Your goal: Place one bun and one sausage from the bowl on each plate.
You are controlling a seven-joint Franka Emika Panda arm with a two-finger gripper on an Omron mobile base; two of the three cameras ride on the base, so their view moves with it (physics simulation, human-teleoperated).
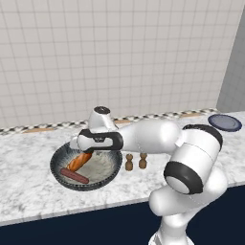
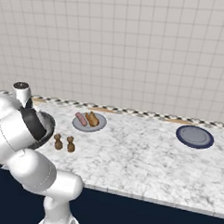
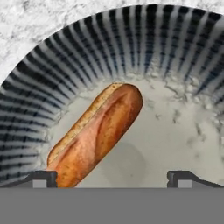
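The robot arm (image 1: 158, 139) is made of smooth, glossy white shells with rounded shapes. Black bands go around its joints, one wide black ring near the big elbow above the bench (image 1: 28, 191) edge. The wrist part over the bowl (image 1: 62, 174) is black with a small pale marking, perhaps a label, too small to read. A round dark cap with a light centre sits on its top. The jaws end in small dark tips with grey square pads.

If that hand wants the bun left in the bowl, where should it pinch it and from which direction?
Probably from straight above, pinching the bun across its narrow middle. It lies flat in the bowl and is long and slim, so the open gripper spans its width, not its length.
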